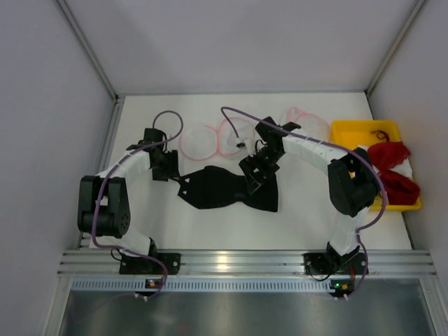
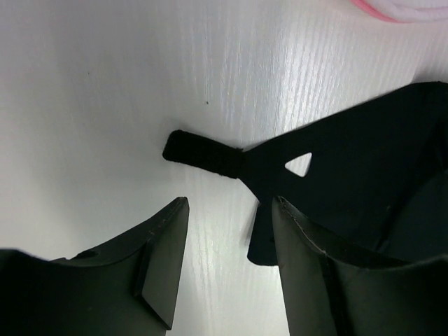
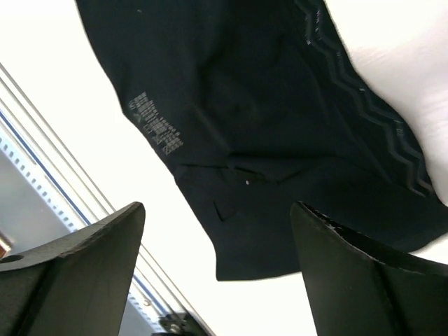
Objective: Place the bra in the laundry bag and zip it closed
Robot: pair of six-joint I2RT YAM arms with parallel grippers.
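Bra heading: the bra (image 1: 222,189) lies spread flat at the middle of the surface (image 1: 294,227). Its long axis runs 9 to 3 o'clock in the top view, and the left side wing narrows to a point aimed at about 9 o'clock.

Bra look: matte black fabric, broad in the body. The left wrist view shows the bra (image 2: 364,161) tapering to a short, stubby strap end with a small triangular opening just behind it. The right wrist view shows the bra (image 3: 245,105) with pale printed lettering and a band of woven zigzag along one edge.

Laundry bag: the laundry bag (image 1: 199,140) is a round, see-through white mesh pouch with pink trim, at 11 o'clock from the bra. Two alike lie further toward 1 o'clock.

Left end effector: the left end effector (image 1: 169,170) sits at the bra's left wing tip. In its own view the left end effector (image 2: 231,203) is released, its fingers spread with bare surface between them and the wing edge by the right-hand one.

Right end effector: the right end effector (image 1: 253,180) hangs over the bra's right half. In its own view the right end effector (image 3: 217,206) is released, spread wide above the fabric and grasping nothing.

Tray: a yellow plastic tray (image 1: 350,129) at 3 o'clock holds crumpled red garments (image 1: 389,152).
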